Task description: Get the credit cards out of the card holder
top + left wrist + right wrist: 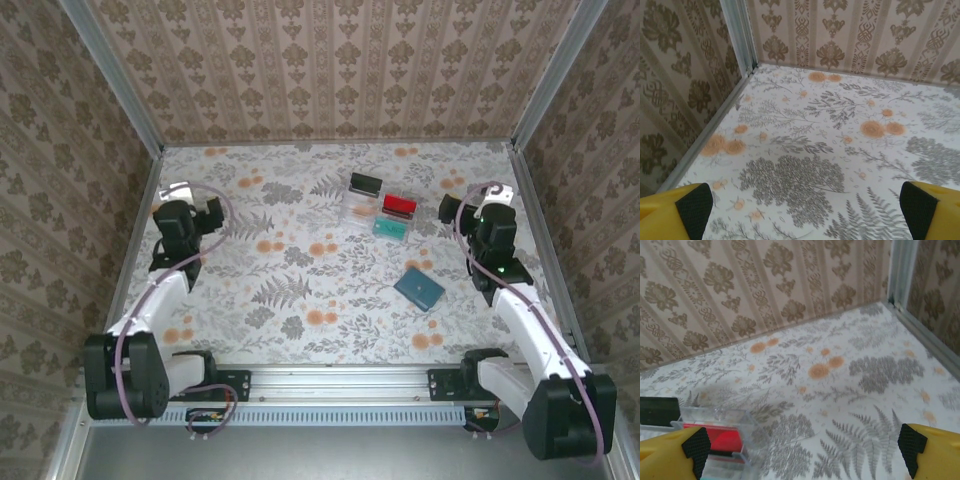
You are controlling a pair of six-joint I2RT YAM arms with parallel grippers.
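Observation:
The card holder (418, 288) is a slim teal wallet lying folded shut on the flowered table, right of centre. The credit cards are in plain view. My left gripper (195, 201) hovers at the far left of the table, open, with bare tabletop between its yellow fingertips (695, 205). On the far right, my right gripper (472, 202) is open too, nothing between its fingertips (912, 447). It sits beyond the card holder and to its right. Both grippers are well apart from the wallet.
A clear plastic tray (360, 208) stands at the back centre with a black card (364, 183), a red card (399, 205) and a teal card (390, 229). The right wrist view shows that tray (742, 422) at lower left. Patterned walls enclose the table.

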